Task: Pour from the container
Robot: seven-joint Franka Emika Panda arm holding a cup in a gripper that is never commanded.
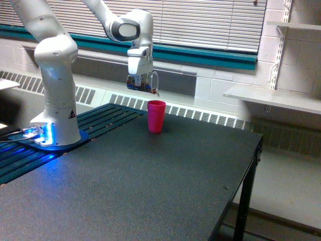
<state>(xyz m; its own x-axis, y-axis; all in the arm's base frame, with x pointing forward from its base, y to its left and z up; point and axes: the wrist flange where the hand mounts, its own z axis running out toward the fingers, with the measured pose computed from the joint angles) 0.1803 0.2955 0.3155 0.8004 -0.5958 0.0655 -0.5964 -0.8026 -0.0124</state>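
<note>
The end effector (141, 79) grips the clear cup (143, 83), tipped sideways, brown bits at its lip; the pink cup (156, 116) stands just below. Pouring looks barely begun.

Single ext view, fixed cam off arm, no 2nd view so no overlap. Cam sits above table (150, 191) height, near its front edge, looks down and across dark top toward window wall w/ blinds (200, 22). Mid-range: whole arm base (55, 130) at ext view's left, gripper (140, 75) upper centre, pink cup (156, 116) mid-frame (all well inside frame). Table's far corner and leg at ext view's right, shelf (273, 98) and floor beyond. Slight downward tilt.
</note>
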